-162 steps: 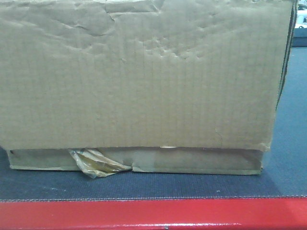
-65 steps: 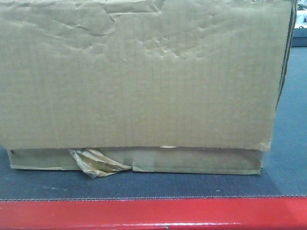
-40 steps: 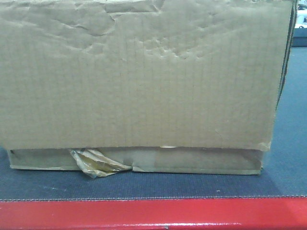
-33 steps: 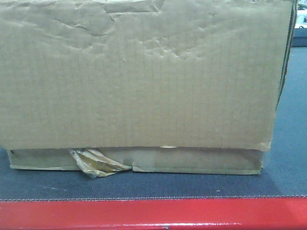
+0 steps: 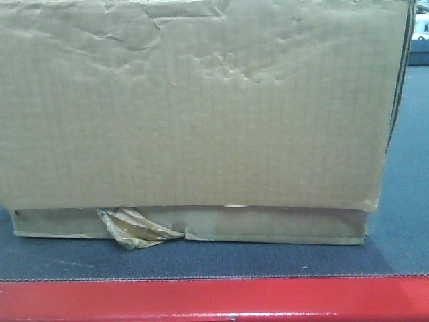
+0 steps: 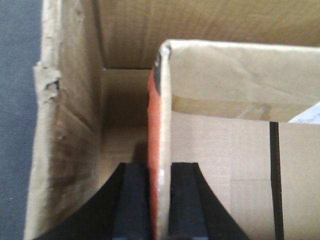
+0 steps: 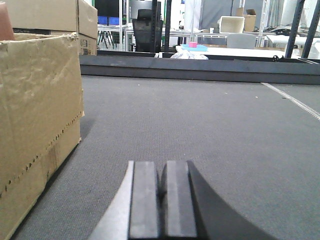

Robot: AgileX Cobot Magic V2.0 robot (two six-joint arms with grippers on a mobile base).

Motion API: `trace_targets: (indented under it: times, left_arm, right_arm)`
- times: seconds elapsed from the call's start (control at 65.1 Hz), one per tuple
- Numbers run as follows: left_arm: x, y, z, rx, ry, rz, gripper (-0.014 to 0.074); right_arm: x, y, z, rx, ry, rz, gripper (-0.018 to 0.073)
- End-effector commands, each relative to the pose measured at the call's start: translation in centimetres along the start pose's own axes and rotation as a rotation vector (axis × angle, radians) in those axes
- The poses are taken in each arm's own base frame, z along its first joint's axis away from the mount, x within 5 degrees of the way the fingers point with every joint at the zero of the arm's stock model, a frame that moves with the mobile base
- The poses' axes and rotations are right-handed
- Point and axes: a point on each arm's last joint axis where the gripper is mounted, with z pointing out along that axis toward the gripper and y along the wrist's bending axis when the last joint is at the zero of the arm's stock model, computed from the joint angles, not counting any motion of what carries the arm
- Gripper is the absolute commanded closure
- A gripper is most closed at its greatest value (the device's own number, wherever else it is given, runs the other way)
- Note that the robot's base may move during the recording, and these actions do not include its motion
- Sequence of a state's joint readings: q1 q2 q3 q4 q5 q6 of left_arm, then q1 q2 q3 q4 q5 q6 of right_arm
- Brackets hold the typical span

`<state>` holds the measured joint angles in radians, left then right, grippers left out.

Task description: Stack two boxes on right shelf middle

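a dark grey mat (image 5: 402,168) with a red front edge (image 5: 214,298) covers the work surface. beyond a black rail (image 7: 200,67) at its far side lies a workshop with tables and racks. two brown cardboard boxes are in sight. the near box (image 5: 194,107) stands on the mat and fills most of the front view, its face creased and dented, with one crumpled scrap of yellowish tape (image 5: 137,229) at its bottom edge. the second box (image 7: 55,20) shows only in the right wrist view, farther off at the far left behind the first.

the near box is open at the top. the left claw (image 6: 159,175) is closed down to the thickness of one flap (image 6: 235,75), a black pad on each side of the flap's orange-faced edge. the right claw (image 7: 161,185) sits low over the mat to the right of the near box, apart from it, with its two pads pressed together and nothing between them.
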<state>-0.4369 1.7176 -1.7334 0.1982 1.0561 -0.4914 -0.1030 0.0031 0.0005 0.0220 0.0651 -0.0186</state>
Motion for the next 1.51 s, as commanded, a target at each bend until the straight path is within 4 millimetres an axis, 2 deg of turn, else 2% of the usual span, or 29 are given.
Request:
trace_targets:
  times: [0.0, 0.123, 0.261, 0.384, 0.538, 0.645, 0.753, 1.122, 1.275, 1.49]
  left_arm:
    - [-0.1, -0.5, -0.5, 0.040, -0.019, 0.008, 0.0579]
    - [-0.1, -0.5, -0.5, 0.043, -0.018, 0.006, 0.0402]
    - [-0.2, -0.5, -0.6, 0.047, -0.027, 0.005, 0.0303]
    - [-1.0, -0.6, -1.9, 0.063, -0.065, -0.003, 0.0284]
    - [-2.0, 0.0, -5.0, 0.046, -0.129, -0.002, 0.0285]
    - [-2.2, 1.1, -7.1, -0.035, -0.141, 0.034, 0.0285]
    - [-2.3, 2.1, -7.4, -0.142, -0.145, 0.062, 0.0288]
    - [-0.7, 4.0, -3.1, -0.128, 0.035, -0.018, 0.0288]
    - [0.1, 3.7, -1.1, -0.115, 0.109, 0.018, 0.0288]
    - [0.2, 3.7, 1.1, -0.130, 0.155, 0.019, 0.0288]
  right_arm:
    - [-0.2, 0.0, 0.0, 0.004, -0.024, -0.006, 0.0722]
    - [-0.2, 0.0, 0.0, 0.004, -0.024, -0.006, 0.0722]
    - [-0.2, 0.0, 0.0, 0.004, -0.024, -0.006, 0.0722]
    - [-0.2, 0.0, 0.0, 0.004, -0.024, -0.006, 0.0722]
    - [-0.2, 0.0, 0.0, 0.004, -0.024, -0.006, 0.0722]
    - [-0.2, 0.0, 0.0, 0.004, -0.024, -0.006, 0.0722]
    - [-0.2, 0.0, 0.0, 0.004, -0.024, -0.006, 0.0722]
    - [-0.2, 0.0, 0.0, 0.004, -0.024, -0.006, 0.0722]
    - [-0.2, 0.0, 0.0, 0.004, -0.024, -0.006, 0.0722]
    - [-0.2, 0.0, 0.0, 0.004, -0.024, -0.006, 0.0722]
